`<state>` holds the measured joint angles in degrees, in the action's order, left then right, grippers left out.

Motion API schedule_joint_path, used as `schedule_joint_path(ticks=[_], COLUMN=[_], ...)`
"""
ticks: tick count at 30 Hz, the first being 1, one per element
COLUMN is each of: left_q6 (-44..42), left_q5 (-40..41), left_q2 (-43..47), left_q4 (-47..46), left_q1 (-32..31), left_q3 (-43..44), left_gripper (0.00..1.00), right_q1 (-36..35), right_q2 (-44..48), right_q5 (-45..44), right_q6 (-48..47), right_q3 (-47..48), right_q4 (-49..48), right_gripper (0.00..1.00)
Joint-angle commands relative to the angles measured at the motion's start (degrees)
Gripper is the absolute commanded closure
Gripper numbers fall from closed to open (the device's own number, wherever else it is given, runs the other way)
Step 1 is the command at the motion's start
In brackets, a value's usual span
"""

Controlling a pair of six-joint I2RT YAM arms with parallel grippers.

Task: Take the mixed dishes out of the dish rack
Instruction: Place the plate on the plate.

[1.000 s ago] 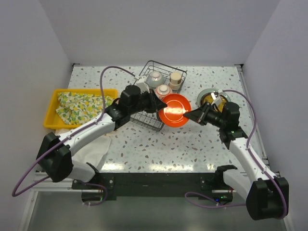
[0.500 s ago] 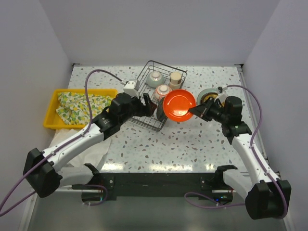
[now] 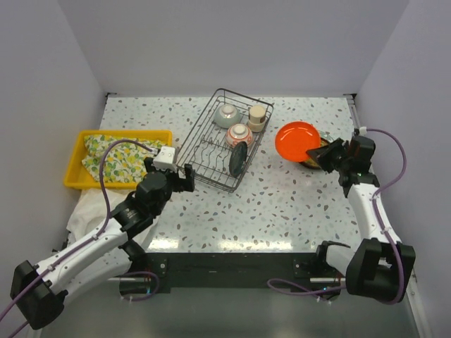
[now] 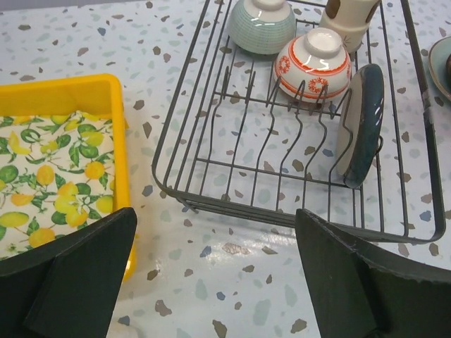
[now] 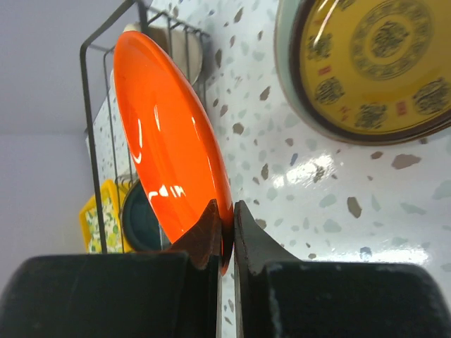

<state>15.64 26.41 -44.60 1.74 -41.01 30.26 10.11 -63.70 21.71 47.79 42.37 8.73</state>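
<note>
The left claw [image 4: 215,218] hangs just short of the near edge of the dish rack [image 4: 176,190], above the speckled table [image 3: 282,204]. Its two dark fingers [image 4: 77,267] are spread as wide as the wrist view allows, with nothing between them and nothing touched. To its left sits the yellow tray [image 4: 116,141] with the lemon-print cloth [image 4: 49,176] inside.

In the rack, a black plate [image 4: 363,127] stands on edge between the tines at the near right side. Behind it a red-patterned white bowl [image 4: 313,63] lies upside down. Farther back is a celadon bowl [image 4: 262,24], also upside down, with the beige cup [image 4: 349,14] to its right in the far corner.

On the right side of the table, well apart from the rack, the right claw [image 5: 227,218] is pressed together on the rim of the orange-red plate [image 5: 169,141], pinching it at its lower edge. The plate is held tilted, partly over a yellow plate [image 5: 380,56] that lies flat on a grey-green plate [image 5: 285,70]. The orange-red plate does not touch that stack.
</note>
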Motion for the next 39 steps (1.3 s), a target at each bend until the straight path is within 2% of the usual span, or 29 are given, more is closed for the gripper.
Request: schedule_joint_path(ticks=[1,8,14,27,30,34,39], left_q6=[-5.09,-5.62,-5.79,-5.27,-5.27,-5.27,-5.18], left_q5=[3.64,2.59,1.54,-0.92,-1.10,-1.45,-1.89], left_q2=[0.66,-0.05,0.39,-0.05,0.21,0.13,0.13], left_q4=[-7.80,-7.80,-8.94,-9.47,-9.47,-9.56,-9.65], left_q1=[-0.03,-0.03,0.15,1.64,1.64,1.64,1.82], left_q3=[0.24,1.64,1.38,1.47,1.47,1.47,1.56], left_gripper=[0.00,0.00,0.01,0.02,0.02,0.02,0.02], right_q1=[4.03,8.87,10.63,10.72,10.72,10.72,10.63], right_q2=[-3.00,-12.05,-20.84,-28.49,-29.72,-30.34,-29.90], right_q5=[-5.27,-6.16,-1.86,-2.64,-2.38,-2.47,-2.99], right_q6=[1.69,0.90,-0.06,-5.16,-6.83,-9.73,-14.65], right_q3=[4.65,7.99,10.89,17.83,19.59,20.82,22.93], right_q4=[-1.00,1.02,2.16,8.84,11.30,14.38,18.86], right_gripper=[1.00,1.00,1.00,0.86,0.80,0.64,0.53])
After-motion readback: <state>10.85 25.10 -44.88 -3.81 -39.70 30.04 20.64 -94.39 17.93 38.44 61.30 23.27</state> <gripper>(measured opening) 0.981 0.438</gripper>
